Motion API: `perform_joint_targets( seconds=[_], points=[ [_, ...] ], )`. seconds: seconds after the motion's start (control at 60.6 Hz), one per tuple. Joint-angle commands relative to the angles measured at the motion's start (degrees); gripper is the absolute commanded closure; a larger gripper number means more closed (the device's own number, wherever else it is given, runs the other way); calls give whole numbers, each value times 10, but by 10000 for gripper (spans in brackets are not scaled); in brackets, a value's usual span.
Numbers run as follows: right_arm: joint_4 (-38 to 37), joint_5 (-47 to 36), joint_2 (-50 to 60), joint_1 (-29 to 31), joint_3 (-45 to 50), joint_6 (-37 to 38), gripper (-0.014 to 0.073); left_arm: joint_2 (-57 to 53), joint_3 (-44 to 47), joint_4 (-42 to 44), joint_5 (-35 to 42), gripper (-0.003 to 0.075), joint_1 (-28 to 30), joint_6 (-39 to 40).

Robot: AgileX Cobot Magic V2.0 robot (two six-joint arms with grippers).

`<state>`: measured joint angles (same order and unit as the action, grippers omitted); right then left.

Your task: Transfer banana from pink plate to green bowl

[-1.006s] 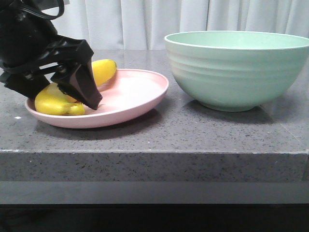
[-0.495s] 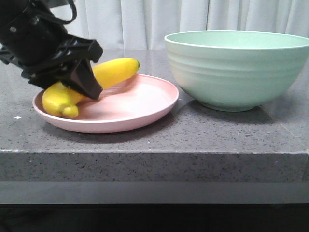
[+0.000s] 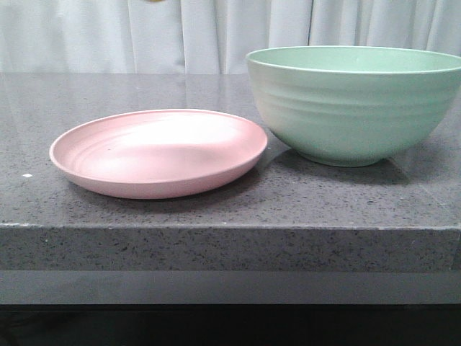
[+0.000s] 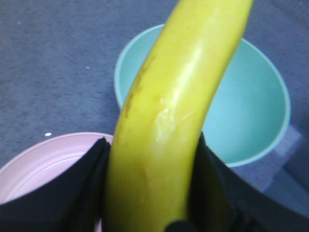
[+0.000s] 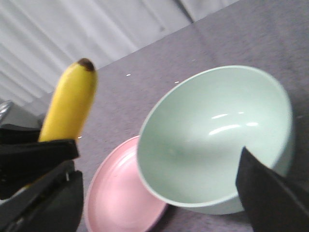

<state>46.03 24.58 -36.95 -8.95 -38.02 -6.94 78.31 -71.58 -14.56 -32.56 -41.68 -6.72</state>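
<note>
My left gripper [image 4: 149, 162] is shut on the yellow banana [image 4: 174, 96] and holds it in the air, high over the counter. Under it in that view lie the green bowl [image 4: 251, 111] and the edge of the pink plate [image 4: 43, 159]. The right wrist view shows the banana [image 5: 70, 104] with its dark tip up, clamped in the left gripper's black fingers [image 5: 34, 157]. In the front view the pink plate [image 3: 158, 151] is empty at the left and the green bowl [image 3: 356, 104] stands at the right; banana and grippers are above that view. My right gripper [image 5: 157, 191] is open and empty above the bowl [image 5: 217, 135].
The plate [image 5: 120, 193] and bowl nearly touch on a dark speckled stone counter [image 3: 230, 209], whose front edge is close to both. White curtains [image 3: 216, 32] hang behind the counter.
My left gripper has lifted the banana off the pink plate and risen out of the front view. The plate, now empty, slid a little to the right during the grasp.
</note>
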Motion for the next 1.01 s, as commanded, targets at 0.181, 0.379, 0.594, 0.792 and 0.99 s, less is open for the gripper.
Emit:
perform_joint_targets(
  seconds=[0.181, 0.379, 0.594, 0.792, 0.99],
  points=[
    [296, -38, -98, -89, -57, -224, -57, -23, -25, -12, 22, 647, -73, 2],
    [453, 7, -182, -102, -80, -361, -57, -23, -25, -12, 22, 647, -86, 2],
    [583, 93, -245, -102, -96, -460, 12, -23, -25, -12, 20, 646, -86, 2],
    [583, 106, -249, -102, -96, -460, 321, -23, -25, -12, 17, 626, -86, 2],
    [582, 97, -250, -99, -96, -462, 445, -23, -25, -11, 12, 378, -86, 2]
  ],
)
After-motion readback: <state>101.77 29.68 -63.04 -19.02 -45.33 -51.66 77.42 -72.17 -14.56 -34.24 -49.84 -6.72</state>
